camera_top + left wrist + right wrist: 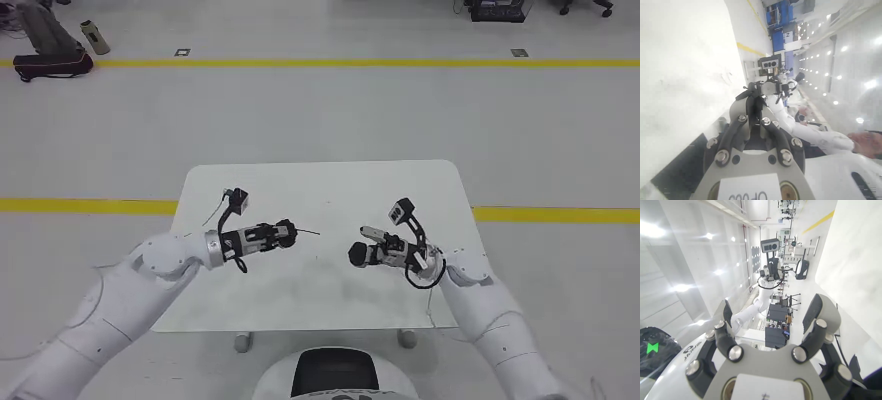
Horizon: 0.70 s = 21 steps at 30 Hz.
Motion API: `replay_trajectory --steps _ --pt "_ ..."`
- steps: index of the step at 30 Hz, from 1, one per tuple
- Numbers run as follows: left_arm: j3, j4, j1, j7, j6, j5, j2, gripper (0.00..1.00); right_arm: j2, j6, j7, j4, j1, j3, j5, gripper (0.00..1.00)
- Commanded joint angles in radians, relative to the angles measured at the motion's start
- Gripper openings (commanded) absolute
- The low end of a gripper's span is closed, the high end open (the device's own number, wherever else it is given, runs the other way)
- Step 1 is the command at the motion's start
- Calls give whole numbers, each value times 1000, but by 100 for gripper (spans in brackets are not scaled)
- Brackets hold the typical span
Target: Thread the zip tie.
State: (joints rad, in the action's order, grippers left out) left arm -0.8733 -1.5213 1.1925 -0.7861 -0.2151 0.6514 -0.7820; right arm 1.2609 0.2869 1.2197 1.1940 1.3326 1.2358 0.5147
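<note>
Pinching zip tie (308, 232) above white bench (330, 185), left claw (290, 234) is pressed together on one end. Cannot tell if head end or tail end. Thin black free end juts toward right claw (355, 253).

Handling, judged: strap light, slim, springy, slick plastic. Free tip likely to flex and wobble. Best grip close behind tip, flat faces between pads.

Right claw near, facing left claw across small gap, fingers spread, holding nothing.

White label on each claw's base plate. Print cut by frame edge, not readable in full.

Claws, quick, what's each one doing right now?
Left claw: closed, holding the zip tie.
Right claw: open, empty.
</note>
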Motion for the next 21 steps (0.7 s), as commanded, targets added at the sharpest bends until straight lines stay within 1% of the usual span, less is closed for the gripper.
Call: replay_trajectory --steps 1,4,6,7,9,15,16,17,18,21 --pt "-9 10 2 -40 9 88 -2 0 2 21 18 -22 -12 -10 17 100" --pt "-17 14 5 -78 23 169 -7 0 6 51 32 -59 -32 -28 39 100" --pt "-21 19 5 -98 25 185 -8 0 10 53 34 -73 -46 -37 50 100" --pt "-23 21 4 -105 25 176 -8 0 13 53 55 -78 -50 -43 76 100" --pt "-26 18 0 -106 4 134 -8 0 13 53 58 -81 -52 -43 80 100" --pt "-26 18 0 -106 4 134 -8 0 14 52 55 -78 -50 -44 82 100" --pt "-21 12 5 -100 15 143 -10 0 15 50 47 -69 -43 -49 91 100" --pt "-20 8 9 -92 31 173 -13 0 15 53 28 -72 -41 -55 71 100" --pt "-19 5 10 -95 39 180 -15 0 16 53 19 -70 -42 -60 61 100" --pt "-15 3 11 -120 62 213 -20 0 24 53 25 -71 -48 -70 93 100"
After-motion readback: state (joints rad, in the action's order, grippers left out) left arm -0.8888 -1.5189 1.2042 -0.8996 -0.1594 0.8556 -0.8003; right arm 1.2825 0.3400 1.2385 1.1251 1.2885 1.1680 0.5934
